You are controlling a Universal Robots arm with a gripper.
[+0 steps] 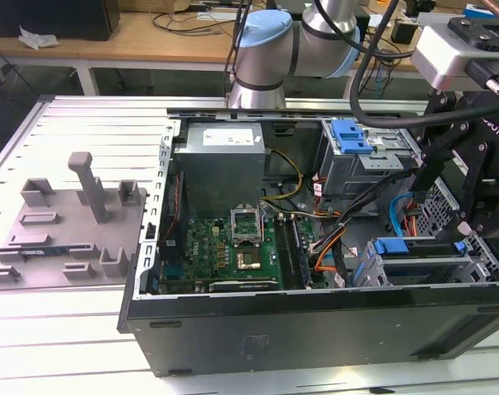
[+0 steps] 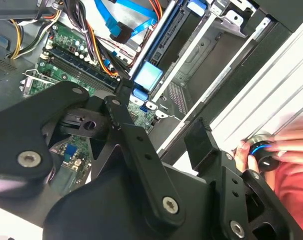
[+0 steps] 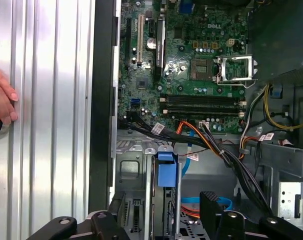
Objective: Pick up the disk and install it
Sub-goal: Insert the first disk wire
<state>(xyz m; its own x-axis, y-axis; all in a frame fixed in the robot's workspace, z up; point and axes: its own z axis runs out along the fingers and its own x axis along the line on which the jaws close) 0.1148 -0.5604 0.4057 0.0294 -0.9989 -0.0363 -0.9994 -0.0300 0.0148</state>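
The disk [image 1: 414, 257] lies in the lower drive cage at the exterior view's right end of the open computer case, silver with a blue carrier along its edge. Both wrist views show the carrier's blue tab [image 3: 166, 171] [image 2: 148, 76] standing in the cage slot. My black gripper [image 1: 462, 218] hangs just above and to the right of that cage. It is open, with nothing between its fingers [image 3: 212, 206]. In the second wrist view the gripper [image 2: 159, 117] is spread over the motherboard edge and the cage.
A grey power-supply box [image 1: 221, 164] and the green motherboard [image 1: 233, 247] fill the case's left half. A blue latch [image 1: 352, 136] tops the upper cage. Orange, black and blue cables [image 1: 340, 239] run beside the disk bay. A person's hand [image 3: 1, 105] rests on a knob on the ribbed table. Grey fixtures [image 1: 76, 214] stand left.
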